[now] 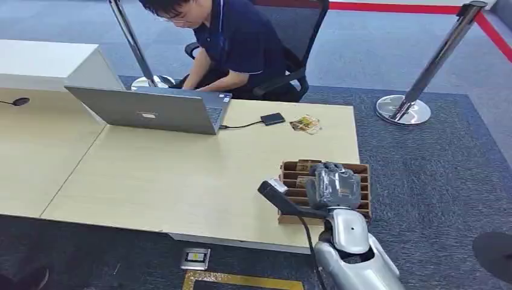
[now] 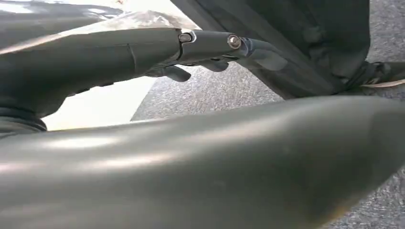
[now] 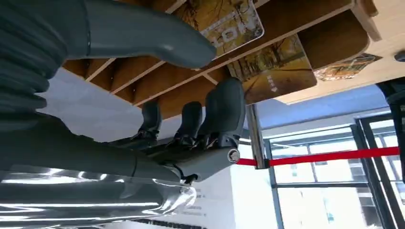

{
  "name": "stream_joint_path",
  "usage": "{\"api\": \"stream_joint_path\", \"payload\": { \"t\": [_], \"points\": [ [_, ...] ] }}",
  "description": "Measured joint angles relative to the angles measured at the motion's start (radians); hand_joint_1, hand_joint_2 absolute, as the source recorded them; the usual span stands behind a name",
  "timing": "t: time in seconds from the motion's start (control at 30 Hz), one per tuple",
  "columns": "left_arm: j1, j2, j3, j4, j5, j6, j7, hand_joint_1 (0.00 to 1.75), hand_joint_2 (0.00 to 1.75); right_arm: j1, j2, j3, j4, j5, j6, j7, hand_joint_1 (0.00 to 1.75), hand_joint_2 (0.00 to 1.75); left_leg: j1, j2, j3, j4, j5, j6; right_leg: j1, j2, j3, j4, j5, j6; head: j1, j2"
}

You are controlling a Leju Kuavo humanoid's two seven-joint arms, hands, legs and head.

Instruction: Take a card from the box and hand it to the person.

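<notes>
Brown cardboard box (image 1: 356,172) with slotted dividers sits at the tabletop's (image 1: 181,175) near right corner; the right hand (image 1: 332,184) hovers over it, thumb and fingers (image 3: 222,107) apart, holding nothing. Two cards (image 3: 270,71) stand in its far slots. Best to lower straight onto one card's edge and pinch it without nudging the box. One more card (image 1: 305,124) lies farther off. The left hand (image 2: 210,47) hangs open. One person (image 1: 235,42), one laptop (image 1: 151,109).

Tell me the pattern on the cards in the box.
The cards carry a yellow-orange autumn-tree picture, clearest in the right wrist view.
</notes>
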Motion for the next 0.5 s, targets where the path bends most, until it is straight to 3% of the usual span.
{"api": "stream_joint_path", "payload": {
  "t": [0.5],
  "points": [
    [0.0,0.0,-0.006,0.0,-0.01,0.0,0.0,0.0,0.0,-0.016,0.019,0.0,0.038,-0.005,0.015,-0.006,0.86,1.75,0.0,0.0,0.0,0.0,0.0,0.0,0.0,0.0,0.0,0.0,0.0,0.0,0.0,0.0]
  ]
}}
